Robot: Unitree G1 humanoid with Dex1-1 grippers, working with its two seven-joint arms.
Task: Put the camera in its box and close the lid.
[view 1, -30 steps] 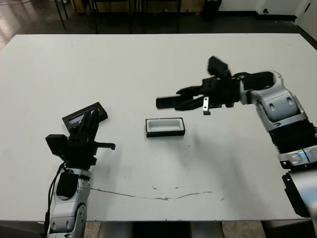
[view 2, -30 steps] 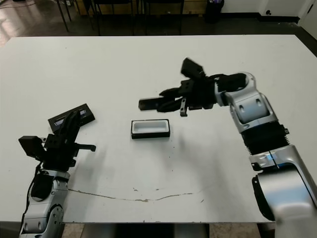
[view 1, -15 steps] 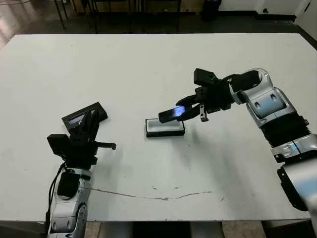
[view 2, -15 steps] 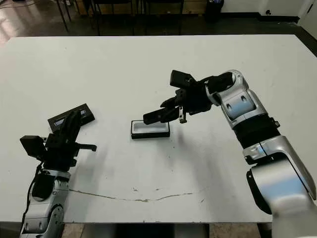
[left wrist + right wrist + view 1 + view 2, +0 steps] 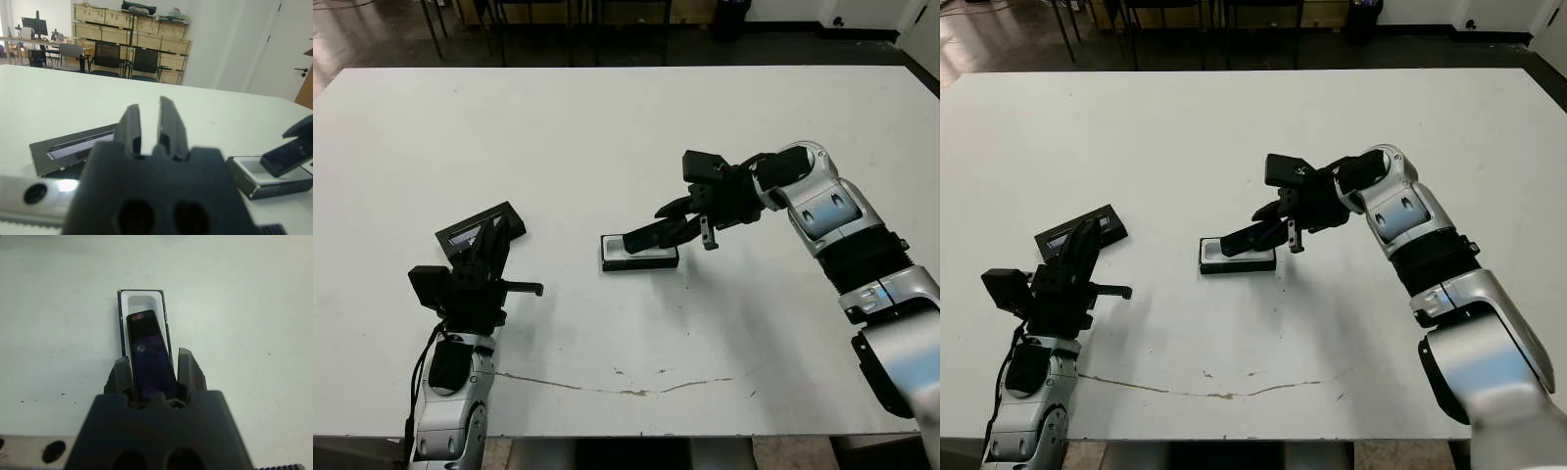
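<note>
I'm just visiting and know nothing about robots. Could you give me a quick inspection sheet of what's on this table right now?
Surface: white table, with a thin dark scratch near the front edge.
Camera: held by the right gripper, tilted, its far end over the open box.
Box: mid-table, white lining showing.
Lid: flat on the table at the robot's left, apart from the box.
Clutter: nothing seen.
Left gripper: empty, fingers slightly apart, near the lid.
Cables: a thin black one along the left forearm.
Surroundings: chairs, desks and stacked boxes beyond the table.
</note>
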